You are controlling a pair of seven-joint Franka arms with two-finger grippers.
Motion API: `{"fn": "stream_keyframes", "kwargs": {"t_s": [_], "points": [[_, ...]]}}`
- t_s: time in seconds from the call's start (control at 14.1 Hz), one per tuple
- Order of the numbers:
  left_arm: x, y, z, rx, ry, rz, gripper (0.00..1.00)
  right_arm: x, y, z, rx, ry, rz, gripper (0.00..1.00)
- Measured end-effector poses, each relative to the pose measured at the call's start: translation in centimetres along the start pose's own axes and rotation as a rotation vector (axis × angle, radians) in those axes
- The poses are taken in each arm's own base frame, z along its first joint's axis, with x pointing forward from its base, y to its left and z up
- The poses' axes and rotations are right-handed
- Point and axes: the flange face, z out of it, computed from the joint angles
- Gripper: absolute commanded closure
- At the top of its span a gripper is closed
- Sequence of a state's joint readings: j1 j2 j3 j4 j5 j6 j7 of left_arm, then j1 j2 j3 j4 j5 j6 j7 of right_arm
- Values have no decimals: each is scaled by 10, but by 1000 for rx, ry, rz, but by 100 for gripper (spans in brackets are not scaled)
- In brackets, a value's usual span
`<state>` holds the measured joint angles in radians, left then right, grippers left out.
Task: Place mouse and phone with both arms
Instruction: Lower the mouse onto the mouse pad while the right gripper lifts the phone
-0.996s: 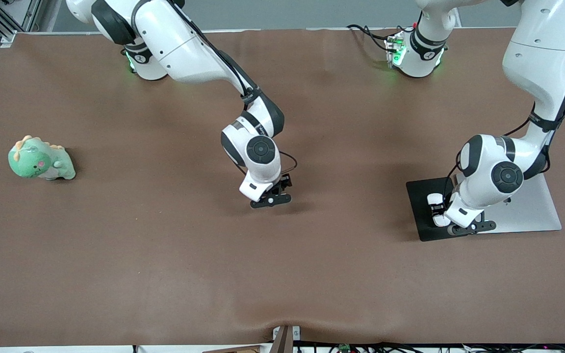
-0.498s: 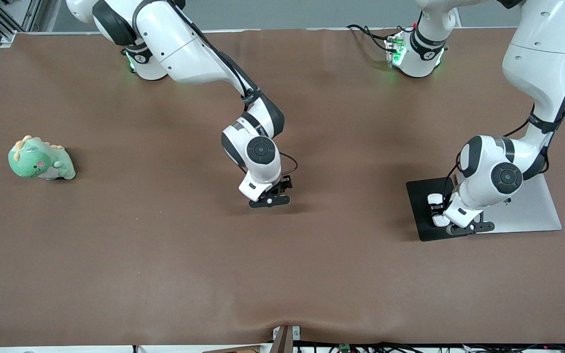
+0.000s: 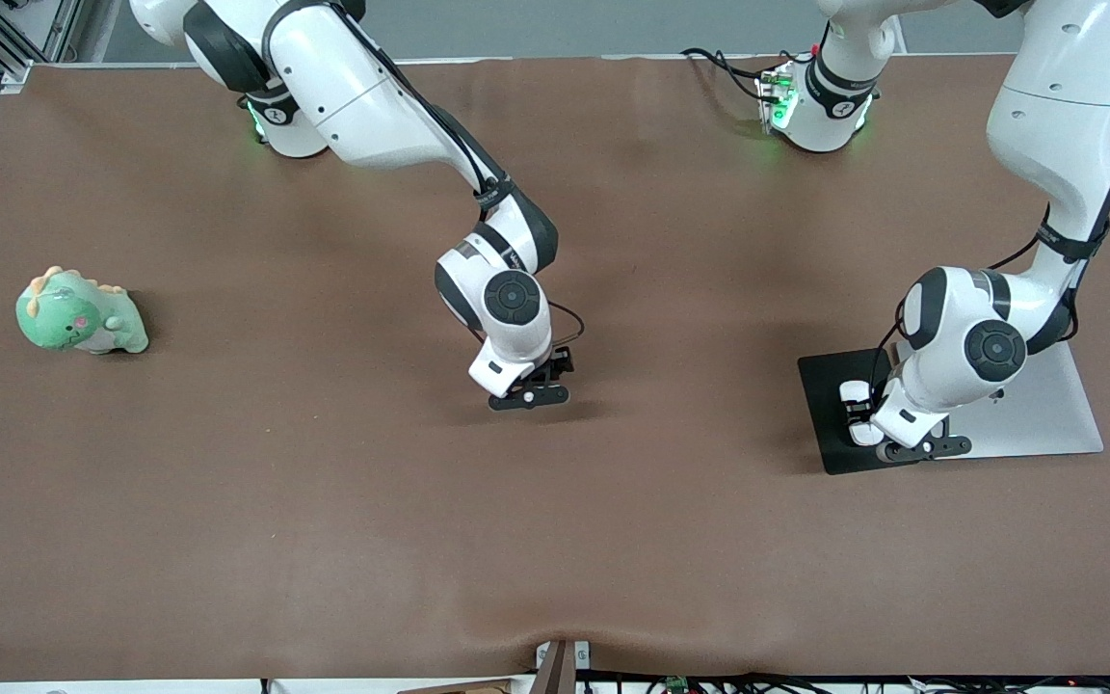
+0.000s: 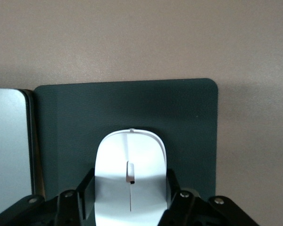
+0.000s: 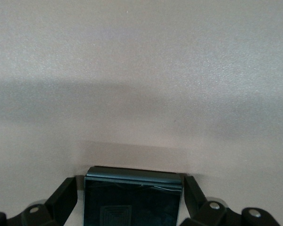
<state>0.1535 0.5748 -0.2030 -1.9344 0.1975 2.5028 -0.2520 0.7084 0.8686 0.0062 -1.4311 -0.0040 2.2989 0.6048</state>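
- The left gripper (image 4: 130,207) is closing its two fingers (image 4: 85,188) on the sides of the mouse (image 4: 130,176), holding it right at the dark mat (image 4: 188,122); whether the mouse is touching the mat cannot be told.
- From the high camera, the left gripper (image 3: 887,424) is sitting over the dark mat (image 3: 820,386), and a small part of the mouse (image 3: 854,395) is showing beside the wrist.
- A flat grey plate (image 3: 1046,414) is lying right beside the mat, toward the left arm's end of the table.
- The right gripper (image 5: 132,207) is starting to close its open fingers (image 5: 63,195) on both edges of the phone (image 5: 132,200), low over the bare brown table (image 5: 141,70).
- From the high camera, the right gripper (image 3: 528,386) is hanging over the middle of the table (image 3: 324,501), well apart from the mat toward the right arm's end.
- A green toy dinosaur (image 3: 78,313) is sitting well apart from the mat, near the right arm's end of the table.
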Motion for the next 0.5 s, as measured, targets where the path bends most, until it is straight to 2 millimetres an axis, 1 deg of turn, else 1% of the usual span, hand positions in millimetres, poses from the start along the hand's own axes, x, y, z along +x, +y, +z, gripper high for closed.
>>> {"fn": "stream_keyframes", "kwargs": {"t_s": [0.07, 0.14, 0.21, 0.28, 0.36, 0.5], "points": [[0, 0, 1, -1, -1, 0, 54, 1, 1, 0, -4, 4, -4, 75], [0, 0, 2, -1, -2, 0, 54, 2, 1, -1, -6, 10, -8, 89], [1, 1, 3, -2, -1, 1, 54, 2, 1, -2, -9, 14, -12, 97], [1, 1, 3, -2, 0, 1, 54, 3, 2, -2, -10, 15, -12, 100], [2, 1, 3, -3, 1, 1, 54, 4, 4, -2, -11, 16, -8, 100], [3, 1, 3, -4, 3, 1, 54, 14, 15, -6, -11, 24, 12, 100]]}}
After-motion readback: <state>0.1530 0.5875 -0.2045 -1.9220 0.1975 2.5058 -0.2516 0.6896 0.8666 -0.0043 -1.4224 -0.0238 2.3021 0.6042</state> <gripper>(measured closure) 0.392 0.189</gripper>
